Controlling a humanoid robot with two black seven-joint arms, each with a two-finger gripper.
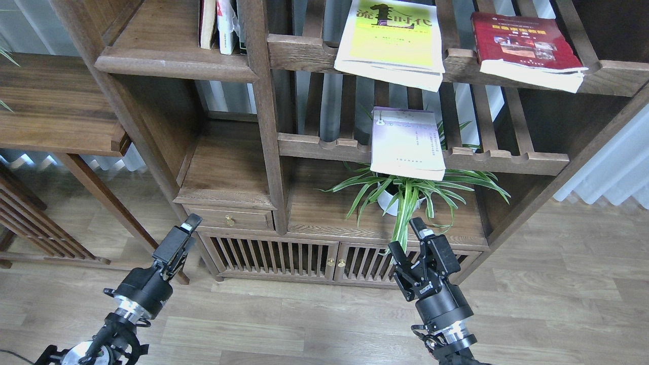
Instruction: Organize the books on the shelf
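The yellow-green book [390,43] lies on the upper slatted rack and overhangs its front rail. The dark-red book [525,43] lies to its right on the same rack. The pale lavender-white book [407,144] lies on the lower slatted rack, above a plant. The solid shelf [172,61] is at the upper left, with a few upright books [219,25] at its back right. My left gripper [190,223] is low at the left, seen edge-on, empty. My right gripper [407,237] is open and empty, below the plant and far below the books.
A spider plant in a white pot [400,195] stands on the board under the lavender-white book, its leaves hanging near my right gripper. A small drawer [230,219] and slatted cabinet doors [304,258] lie below. A wooden table [56,109] is at the left.
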